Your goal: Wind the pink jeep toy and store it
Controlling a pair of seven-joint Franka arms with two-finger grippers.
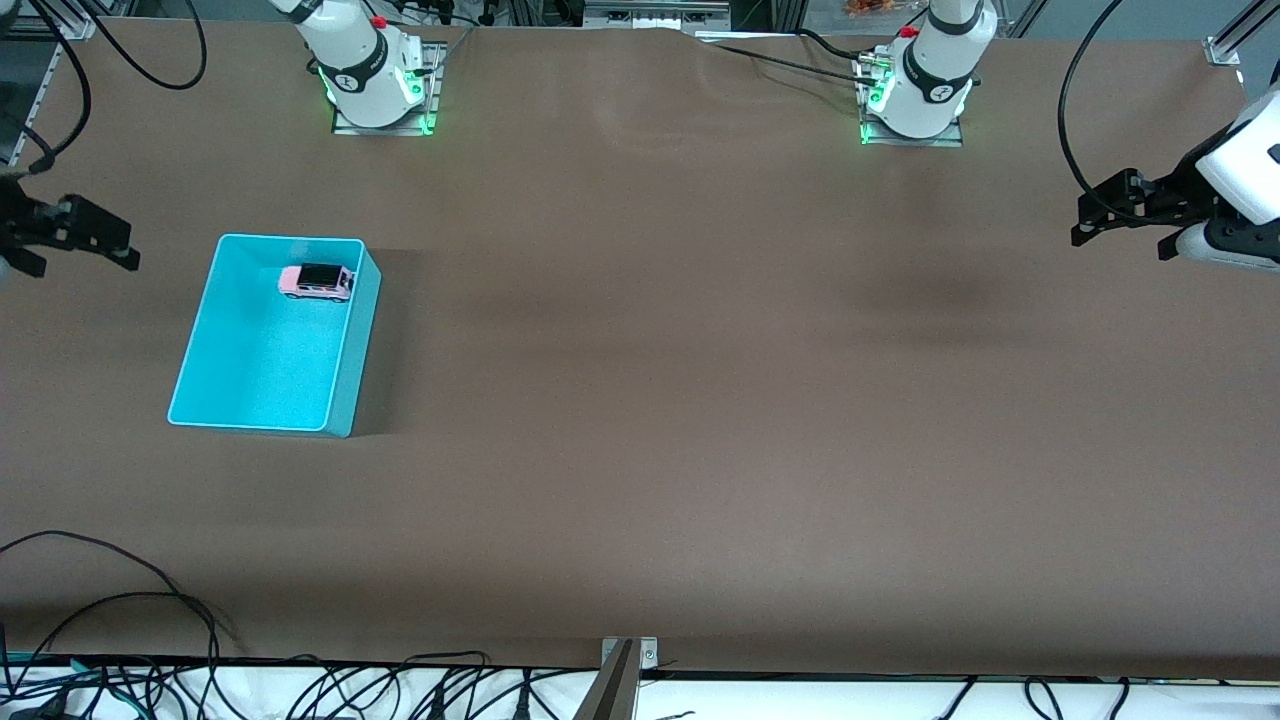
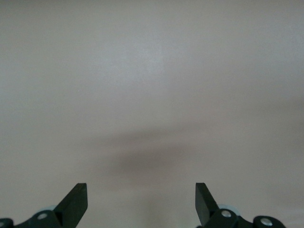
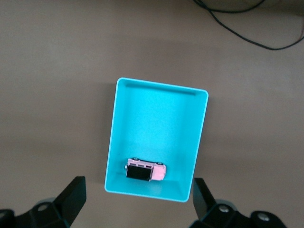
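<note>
Right wrist view shows the right gripper [image 3: 136, 199] with its jaws spread wide and holding nothing, high over the bench at the right arm's end of it, looking down on the cyan bin [image 3: 121, 137]. The pink jeep toy [image 3: 146, 171] stands on its wheels inside that bin, close against the end wall nearest the robots' bases. The left gripper [image 2: 141, 202] waits with jaws equally released over bare bench [image 2: 152, 85] at the left arm's end, well apart from everything. In the front view the right gripper [image 1: 95, 238] hangs just off the bin's [image 1: 190, 370] outer side, the toy [image 1: 316, 282] tucked toward the corner by the long wall. Judging from this, the toy already looks stored, so the main risk is any further descent: jaws coming down beside that wall could strike the rim, shove the light bin across the bench, or nip the small car askew and tip it. Whether it has been wound cannot be told.
</note>
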